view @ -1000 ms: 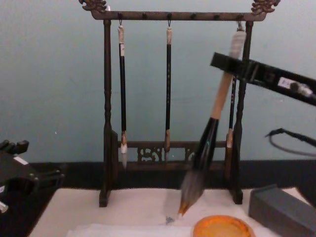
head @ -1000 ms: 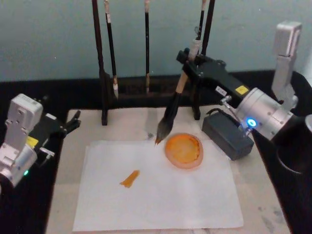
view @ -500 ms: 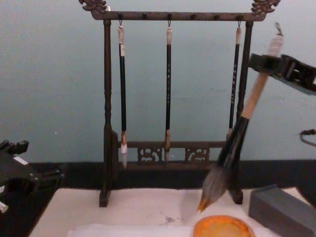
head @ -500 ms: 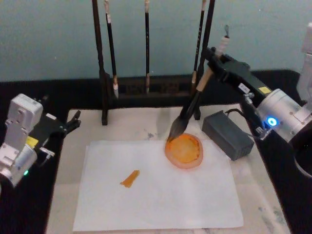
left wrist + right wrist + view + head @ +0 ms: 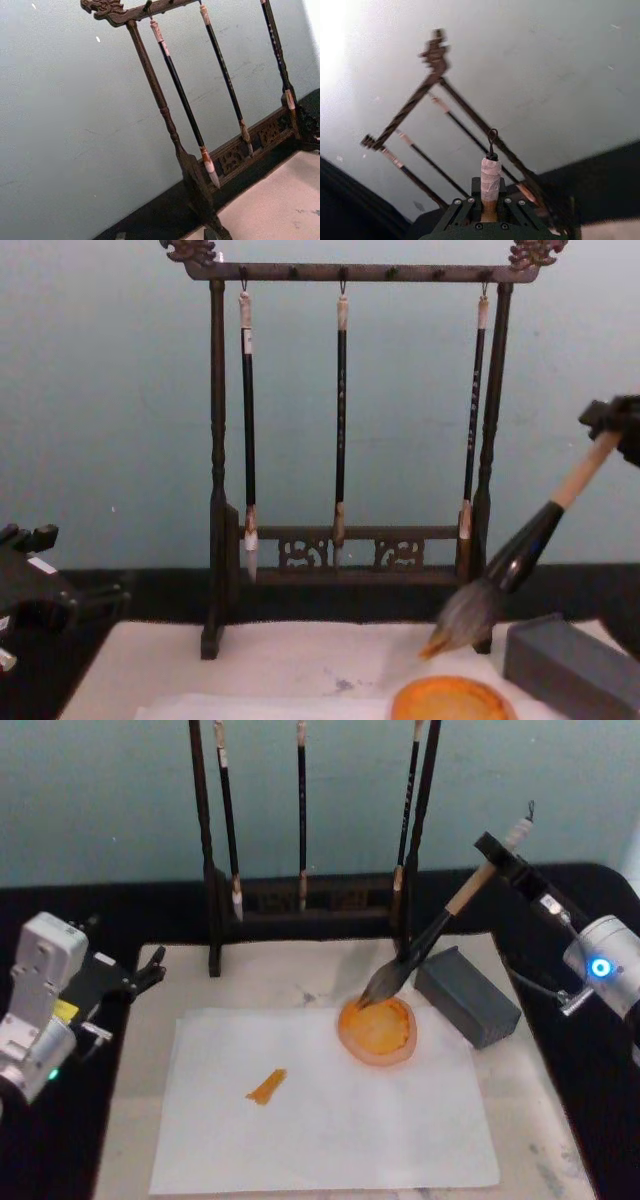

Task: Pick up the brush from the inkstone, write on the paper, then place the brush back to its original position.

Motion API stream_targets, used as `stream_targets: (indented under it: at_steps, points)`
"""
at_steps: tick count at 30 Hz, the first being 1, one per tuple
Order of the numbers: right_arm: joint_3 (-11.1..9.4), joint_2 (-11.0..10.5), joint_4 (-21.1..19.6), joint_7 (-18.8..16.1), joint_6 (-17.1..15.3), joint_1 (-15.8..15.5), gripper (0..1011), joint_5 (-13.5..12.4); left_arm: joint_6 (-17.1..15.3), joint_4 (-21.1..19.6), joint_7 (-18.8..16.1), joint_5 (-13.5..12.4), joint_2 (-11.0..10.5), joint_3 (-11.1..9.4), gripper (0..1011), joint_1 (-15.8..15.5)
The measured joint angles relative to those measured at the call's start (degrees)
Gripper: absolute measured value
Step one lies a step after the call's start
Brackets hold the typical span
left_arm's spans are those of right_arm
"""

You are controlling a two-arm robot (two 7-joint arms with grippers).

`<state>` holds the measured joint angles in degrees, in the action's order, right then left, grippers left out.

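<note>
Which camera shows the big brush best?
The head view. It shows the brush whole, from loop to bristle tip by the orange dish, held by the right pincer. The chest view shows its tuft, black shaft and some handle; the right wrist view catches its white top and loop.

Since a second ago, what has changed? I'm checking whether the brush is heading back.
The right gripper, shut on the brush, swung to the robot's right, tilting the brush further. Its tip went from the far edge of the paper to above the orange dish. Nothing was let go. The left gripper, grey block and rack stayed put.
</note>
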<state>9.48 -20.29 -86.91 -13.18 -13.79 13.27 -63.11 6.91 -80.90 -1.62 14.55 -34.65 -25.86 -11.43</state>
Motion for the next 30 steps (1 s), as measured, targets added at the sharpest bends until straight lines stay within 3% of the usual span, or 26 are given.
stream_targets:
  at_steps: [9,16,23,30]
  points:
    - [-2.9,1.6,5.5,5.1,-5.5,1.2,156,-9.4,0.0,0.0,0.0,0.0,0.0,0.0,1010,0.0]
    - [-3.5,2.2,7.9,8.0,-7.2,1.6,156,-13.1,0.0,0.0,0.0,0.0,0.0,0.0,1010,0.0]
    - [-3.4,2.8,10.1,9.8,-7.5,2.2,156,-15.5,0.0,0.0,0.0,0.0,0.0,0.0,1010,0.0]
    - [-2.0,3.0,10.6,10.7,-4.7,2.1,156,-14.7,0.0,0.0,0.0,0.0,0.0,0.0,1010,0.0]
